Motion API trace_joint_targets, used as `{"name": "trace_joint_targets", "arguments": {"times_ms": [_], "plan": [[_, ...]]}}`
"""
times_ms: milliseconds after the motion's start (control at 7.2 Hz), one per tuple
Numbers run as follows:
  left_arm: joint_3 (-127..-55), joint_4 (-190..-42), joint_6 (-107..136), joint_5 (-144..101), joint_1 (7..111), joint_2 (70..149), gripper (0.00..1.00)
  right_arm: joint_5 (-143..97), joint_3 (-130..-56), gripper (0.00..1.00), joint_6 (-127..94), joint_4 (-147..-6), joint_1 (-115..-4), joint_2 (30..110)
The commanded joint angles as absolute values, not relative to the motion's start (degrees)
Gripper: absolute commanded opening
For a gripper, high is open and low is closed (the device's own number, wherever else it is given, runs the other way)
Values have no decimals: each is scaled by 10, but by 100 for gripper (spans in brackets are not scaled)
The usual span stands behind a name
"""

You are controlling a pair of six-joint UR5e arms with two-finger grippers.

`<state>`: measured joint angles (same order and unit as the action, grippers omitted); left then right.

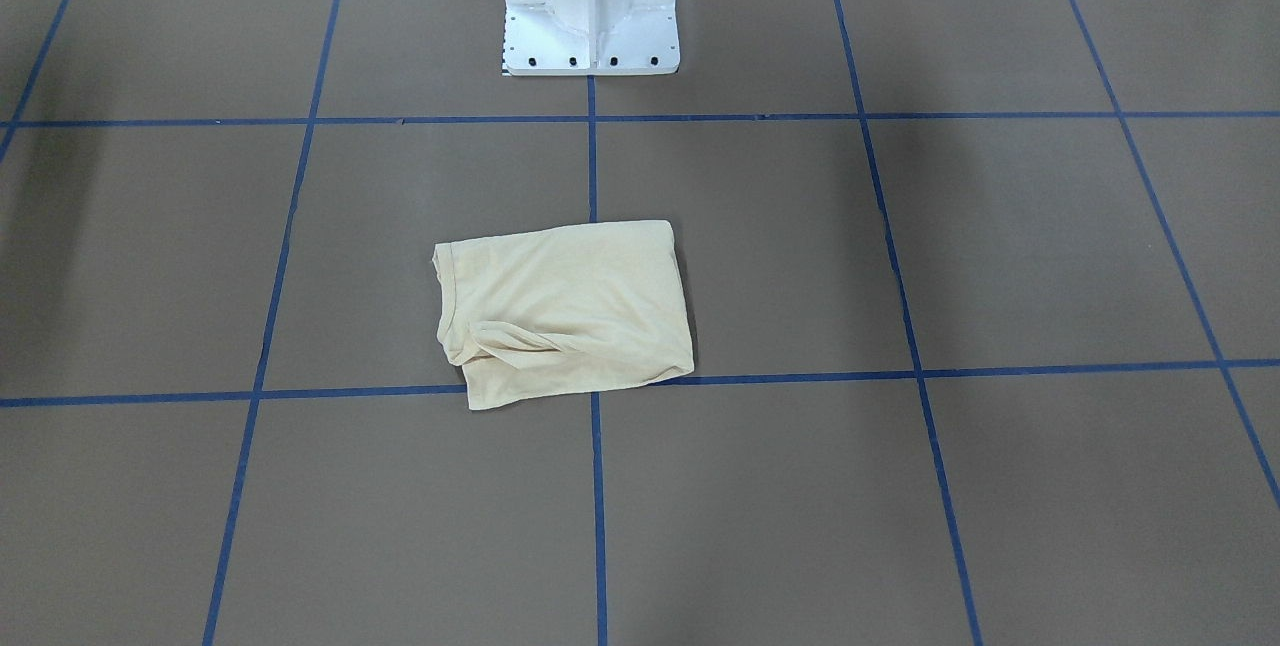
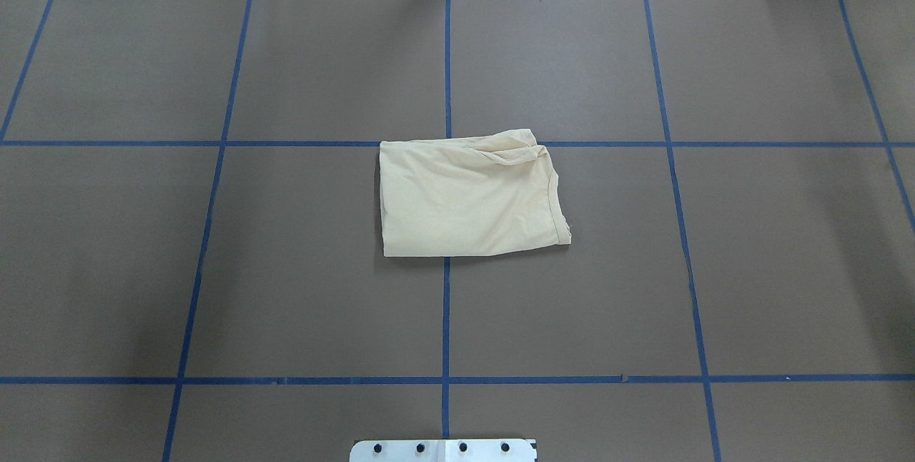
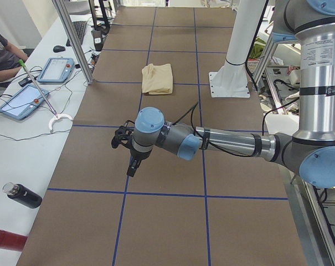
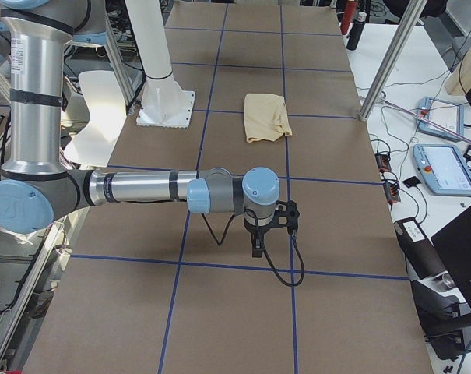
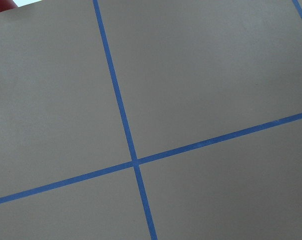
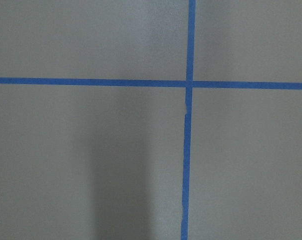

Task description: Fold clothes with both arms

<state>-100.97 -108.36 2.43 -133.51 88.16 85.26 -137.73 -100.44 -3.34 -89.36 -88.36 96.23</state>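
Note:
The pale cream-yellow shirt lies folded into a small rectangle at the middle of the brown table, its print hidden. It also shows in the overhead view and both side views. Neither arm shows in the front or overhead views. In the left side view my left gripper hangs over bare table, far from the shirt. In the right side view my right gripper does the same. I cannot tell whether either is open or shut. Both wrist views show table and blue tape lines, the left one also a bit of the white bench and something red.
The white pedestal base stands at the robot's side of the table. A side bench holds teach pendants, a black bottle and a red bottle. An operator sits there. Metal frame posts stand by the table edge.

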Motion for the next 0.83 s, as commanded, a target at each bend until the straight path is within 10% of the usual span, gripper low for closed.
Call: {"name": "trace_joint_targets", "arguments": {"times_ms": [0,695], "plan": [[-1008,-1084,25,-1335,882,853,100,-1377,-1004,100,-33,-893,-883,959],[-1012,-1084,24,-1334,882,855,100,-1377,-1009,100,-34,-893,-883,957]]}}
